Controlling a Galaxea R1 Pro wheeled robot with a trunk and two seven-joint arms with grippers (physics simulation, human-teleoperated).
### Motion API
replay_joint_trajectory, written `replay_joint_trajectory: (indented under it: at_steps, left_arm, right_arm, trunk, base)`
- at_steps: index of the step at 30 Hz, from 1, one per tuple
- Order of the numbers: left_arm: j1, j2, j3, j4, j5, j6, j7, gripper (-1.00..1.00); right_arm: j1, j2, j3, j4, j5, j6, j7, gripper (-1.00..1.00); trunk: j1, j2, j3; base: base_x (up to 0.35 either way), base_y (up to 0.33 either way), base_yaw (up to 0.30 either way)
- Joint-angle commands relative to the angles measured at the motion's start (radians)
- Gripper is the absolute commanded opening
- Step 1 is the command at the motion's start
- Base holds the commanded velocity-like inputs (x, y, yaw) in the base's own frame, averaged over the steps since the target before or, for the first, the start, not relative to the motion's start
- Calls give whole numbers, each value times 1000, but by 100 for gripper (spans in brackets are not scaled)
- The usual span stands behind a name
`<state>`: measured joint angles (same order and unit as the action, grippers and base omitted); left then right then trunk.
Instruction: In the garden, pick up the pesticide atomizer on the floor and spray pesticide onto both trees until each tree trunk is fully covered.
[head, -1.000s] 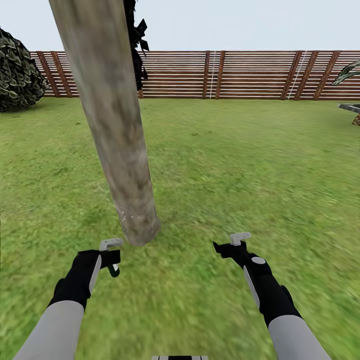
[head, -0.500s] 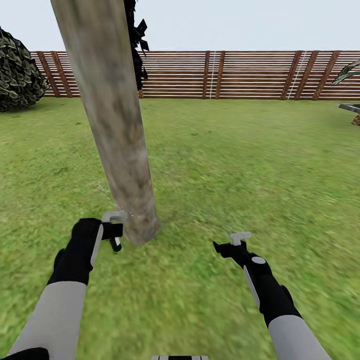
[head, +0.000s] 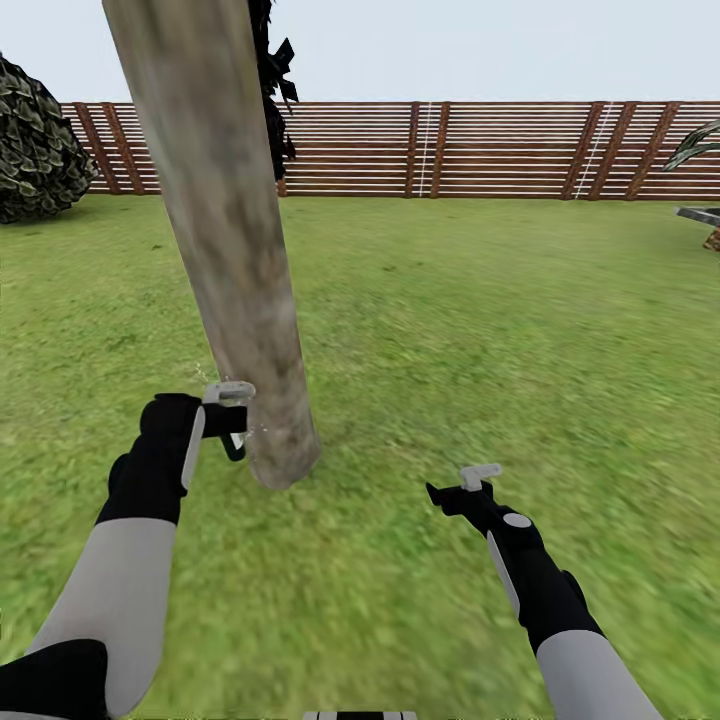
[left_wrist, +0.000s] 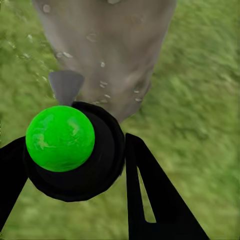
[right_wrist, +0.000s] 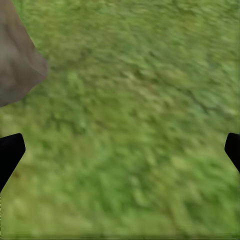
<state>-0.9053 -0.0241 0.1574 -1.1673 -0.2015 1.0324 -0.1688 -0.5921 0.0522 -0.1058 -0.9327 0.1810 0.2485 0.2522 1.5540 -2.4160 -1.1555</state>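
Left claw (head: 232, 420) pinching the pesticide atomizer (left_wrist: 75, 150), green dot up, just beside the foot of the leaning tree trunk (head: 235, 250) at about 11 o'clock in the head view; white pesticide specks (left_wrist: 102, 82) dotting the bark near the nozzle; right claw (head: 470, 487) spread wide over bare lawn (head: 480, 330) at 5 o'clock; slat fence (head: 480, 150) along 12 o'clock.

The atomizer (left_wrist: 75, 150), a small dark sprayer with a bright green dot and a whitish-grey head, sits clamped in the left gripper (head: 232, 420), its nozzle just beside the trunk (head: 235, 250) base. The thick, mottled grey-brown trunk leans toward 11 o'clock from the lawn (head: 480, 330). Tiny white pesticide specks (left_wrist: 102, 82) dot its lower bark.
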Motion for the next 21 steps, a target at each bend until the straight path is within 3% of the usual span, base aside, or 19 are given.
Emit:
replay_joint_trajectory:
  at_steps: [1,9,17,21]
  left_arm:
    - [0,1,0,0,0,0,0,-100]
    - [-8,8,2,0,-2,-2,0,-100]
    - [-133,20,11,17,-5,-1,0,-100]
    - [-130,33,13,17,-6,-1,0,-100]
  right_arm:
    - [0,0,0,0,0,0,0,100]
    - [0,0,0,0,0,0,0,100]
    - [0,0,0,1,0,0,0,100]
    - [0,0,0,1,0,0,0,100]
  trunk:
    - [0,0,0]
    - [0,0,0]
    - [0,0,0]
    - [0,0,0]
  base:
    - [-156,0,0]
    - [-79,0,0]
    - [0,0,0]
    - [0,0,0]
